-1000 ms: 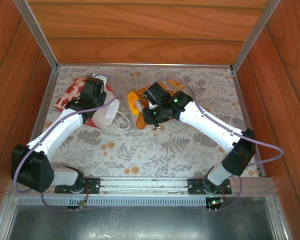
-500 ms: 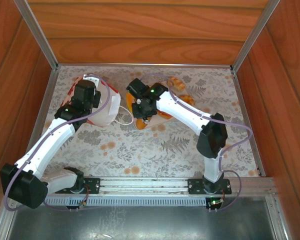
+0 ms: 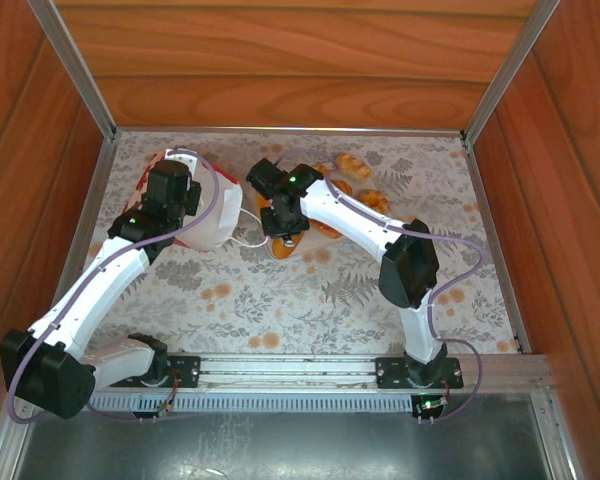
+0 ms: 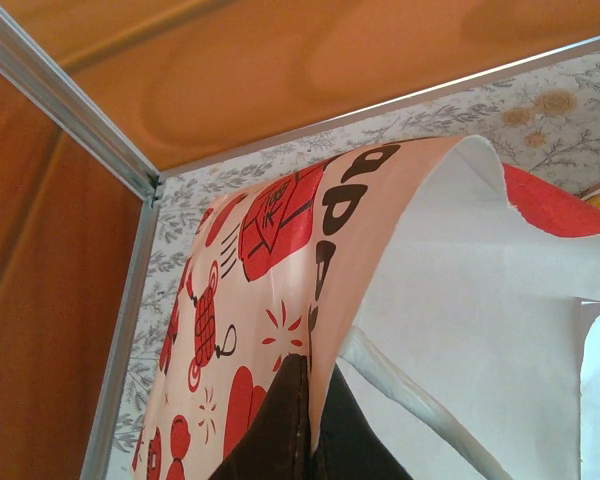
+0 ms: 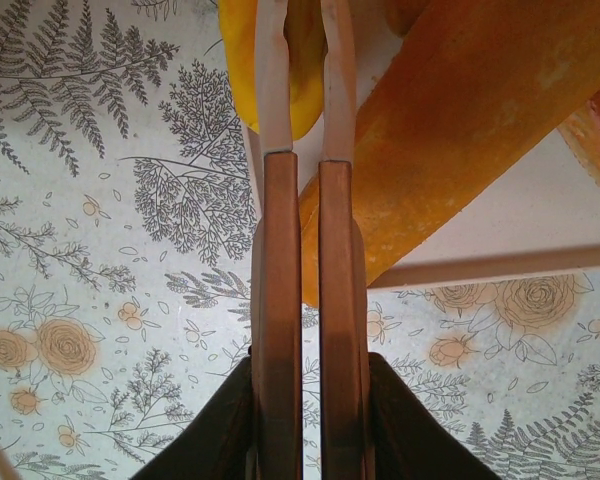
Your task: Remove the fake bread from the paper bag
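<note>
The paper bag [image 3: 216, 214] lies tipped at the back left, its white mouth facing right. In the left wrist view its red-patterned wall [image 4: 265, 235] is pinched between the fingers of my left gripper [image 4: 310, 405], which is shut on it. My right gripper [image 3: 277, 212] hovers just right of the bag's mouth. Its fingers [image 5: 280, 260] stand almost together with nothing clearly between them, over a yellow bun [image 5: 238, 60] and beside a long orange roll [image 5: 460, 130]. More fake bread [image 3: 351, 164] lies to the right, and one piece [image 3: 286, 246] sits nearer.
A flat pale tray [image 5: 510, 225] lies under the long roll, its edge [image 5: 480, 265] running across the flowered tablecloth [image 3: 310, 300]. The bag's white cord handle [image 3: 246, 243] trails on the cloth. Wooden walls and metal rails [image 3: 100, 170] close in the table.
The right arm has come down lower over the tray beside the bag's mouth. The left arm has shifted, turning the bag so its white side faces up.
</note>
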Motion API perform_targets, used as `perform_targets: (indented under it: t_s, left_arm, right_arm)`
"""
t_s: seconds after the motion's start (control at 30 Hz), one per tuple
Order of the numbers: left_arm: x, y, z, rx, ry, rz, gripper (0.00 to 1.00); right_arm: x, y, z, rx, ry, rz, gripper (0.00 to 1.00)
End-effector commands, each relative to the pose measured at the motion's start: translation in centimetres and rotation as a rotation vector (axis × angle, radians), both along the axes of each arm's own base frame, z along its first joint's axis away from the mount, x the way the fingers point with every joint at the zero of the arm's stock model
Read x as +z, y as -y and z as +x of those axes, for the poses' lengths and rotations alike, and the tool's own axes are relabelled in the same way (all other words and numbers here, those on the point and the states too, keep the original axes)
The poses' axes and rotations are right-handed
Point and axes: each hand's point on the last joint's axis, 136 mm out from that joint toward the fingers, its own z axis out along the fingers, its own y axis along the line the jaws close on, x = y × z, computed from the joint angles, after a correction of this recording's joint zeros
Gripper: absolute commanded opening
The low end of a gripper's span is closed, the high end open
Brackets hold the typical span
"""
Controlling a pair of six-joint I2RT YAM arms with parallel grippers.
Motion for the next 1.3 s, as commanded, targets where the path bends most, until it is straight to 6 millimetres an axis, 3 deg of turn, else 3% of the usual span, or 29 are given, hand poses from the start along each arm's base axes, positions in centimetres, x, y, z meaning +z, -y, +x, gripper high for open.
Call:
perform_targets:
  t_s: [0.0,0.23,0.47,0.9,1.1,1.27]
  left_arm:
    - [-0.7,-0.1,-0.1,0.001,-0.023,-0.003,0.0]
    - [-0.6,0.4,0.2,-0.016,-0.025,-0.016,0.0]
    - [-0.6,0.6,0.4,-0.024,-0.029,-0.018,0.0]
    - [-0.1,0.8,0.5,-0.03,-0.02,-0.029,0.0]
    - [0.0,0.7,0.2,-0.028,-0.016,-0.036,0.0]
    - [-0.1,0.7,0.3,-0.025,-0.016,-0.039,0.0]
  right_arm:
    - [-0.4,0.2,0.3,-0.024,-0.007,0.001,0.24]
    - [-0.2,0.4,0.4,-0.023,-0.002,0.001,0.39]
    - [0.2,0.4,0.8,-0.019,0.007,0.006,0.42]
    - [3.4,0.5,1.7,-0.006,0.09,0.032,0.41]
    - [3.4,-1.8,2.4,0.054,0.092,0.096,0.38]
    - [2.2,-3.7,3.3,0.098,0.071,0.108,0.33]
